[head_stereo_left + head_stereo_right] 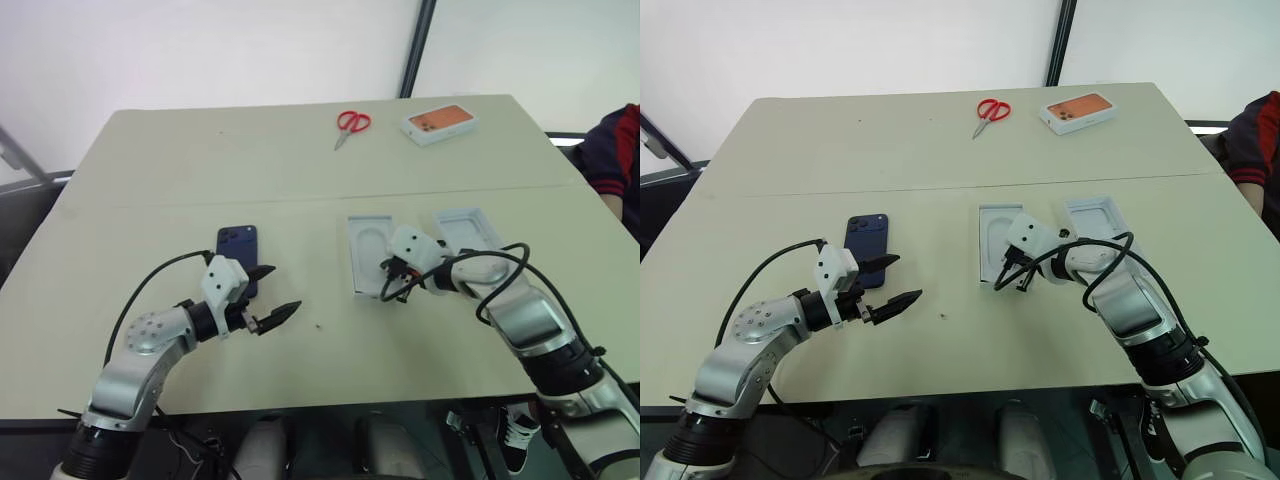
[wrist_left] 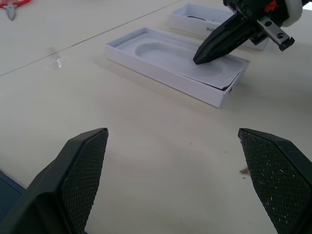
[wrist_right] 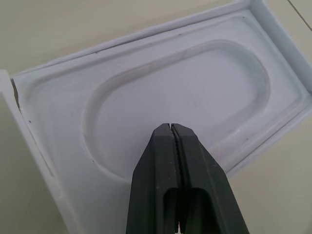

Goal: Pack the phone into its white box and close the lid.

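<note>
Nearest the table's [image 1: 150,200] front edge, the left claw [image 1: 268,296] hangs spread wide and empty, the phone [image 1: 238,252] lying flat just beyond at its eleven o'clock. At three o'clock, the right claw [image 1: 389,279] is clenched on nothing, tips over the white box [image 1: 361,258] holding its oval-marked insert. Scissors [image 1: 350,126] and an orange-topped box [image 1: 440,123] lie farthest back.

Silver arms [image 1: 140,350] with black joints and looping black cables [image 1: 140,290] — white wrist housings (black textured jaws).
</note>
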Controlling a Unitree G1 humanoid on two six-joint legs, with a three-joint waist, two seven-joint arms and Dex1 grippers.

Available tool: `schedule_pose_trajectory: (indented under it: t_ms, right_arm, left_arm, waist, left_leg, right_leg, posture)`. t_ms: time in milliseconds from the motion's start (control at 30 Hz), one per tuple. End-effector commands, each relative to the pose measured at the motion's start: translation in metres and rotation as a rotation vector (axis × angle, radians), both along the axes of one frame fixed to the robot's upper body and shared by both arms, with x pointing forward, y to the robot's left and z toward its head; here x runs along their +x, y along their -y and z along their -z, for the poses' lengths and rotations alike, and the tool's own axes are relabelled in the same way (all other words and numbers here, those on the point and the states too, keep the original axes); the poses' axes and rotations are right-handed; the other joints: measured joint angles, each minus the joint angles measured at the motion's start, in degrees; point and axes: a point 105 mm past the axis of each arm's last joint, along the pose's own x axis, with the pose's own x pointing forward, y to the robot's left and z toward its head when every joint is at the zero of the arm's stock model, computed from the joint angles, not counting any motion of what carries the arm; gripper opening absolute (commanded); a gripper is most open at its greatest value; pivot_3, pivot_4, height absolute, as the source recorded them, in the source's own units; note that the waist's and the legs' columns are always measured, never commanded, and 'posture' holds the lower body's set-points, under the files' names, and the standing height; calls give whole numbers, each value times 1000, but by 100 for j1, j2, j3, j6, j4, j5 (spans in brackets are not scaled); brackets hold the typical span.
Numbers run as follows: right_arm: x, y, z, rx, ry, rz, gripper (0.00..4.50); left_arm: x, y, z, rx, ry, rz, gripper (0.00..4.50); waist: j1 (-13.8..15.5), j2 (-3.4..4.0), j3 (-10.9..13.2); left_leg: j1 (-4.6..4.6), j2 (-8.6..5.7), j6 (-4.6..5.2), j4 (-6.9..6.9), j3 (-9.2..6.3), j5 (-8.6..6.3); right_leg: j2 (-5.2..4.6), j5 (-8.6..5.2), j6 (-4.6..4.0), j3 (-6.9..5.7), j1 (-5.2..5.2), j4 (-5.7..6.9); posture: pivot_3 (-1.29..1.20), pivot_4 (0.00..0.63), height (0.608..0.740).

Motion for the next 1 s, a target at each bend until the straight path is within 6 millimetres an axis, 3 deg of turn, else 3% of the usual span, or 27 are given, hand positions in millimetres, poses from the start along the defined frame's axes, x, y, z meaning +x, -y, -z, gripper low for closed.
schedule_pose_trajectory:
  t_ms: [33, 300, 600, 833, 1000]
  right_arm:
    - [-8, -11, -23, 24, 62, -94, 34]
    - [-26, -16, -5, -7, -12, -159, 34]
    - [-15, -12, 9, -11, -20, -83, 34]
    - [-9, -16, 6, 11, -3, -72, 34]
    - [-3, -22, -11, 75, 40, -76, 34]
  left_arm:
    - [-3, 5, -9, 2, 47, 26, 4500]
    - [-3, 5, -9, 0, 47, 26, 4500]
    - [-3, 6, -8, -2, 44, 31, 4500]
    - [-3, 7, -7, -3, 39, 31, 4500]
    - [-3, 7, -8, -5, 41, 28, 4500]
  waist:
    - [-1, 1, 5]
    - [4, -18, 21]
    - [4, -19, 23]
    - [8, -20, 24]
    - [2, -18, 30]
  left_leg:
    - [0, 0, 0, 0, 0, 0]
    - [-1, 1, 0, -1, -4, 0]
    - [0, 2, 0, 0, -6, 0]
    - [0, 1, 0, 0, -5, 0]
    - [-1, 1, 0, -2, -6, 0]
  right_leg:
    - [0, 0, 0, 0, 0, 0]
    - [-3, 0, 0, -2, 1, -1]
    - [-5, 0, -1, -2, 2, -2]
    - [-6, 0, -2, -2, 3, -4]
    - [-6, 0, -2, -2, 1, -4]
  posture:
    - [0, 150, 740]
    - [0, 150, 740]
    - [0, 150, 740]
    - [0, 150, 740]
    - [0, 150, 740]
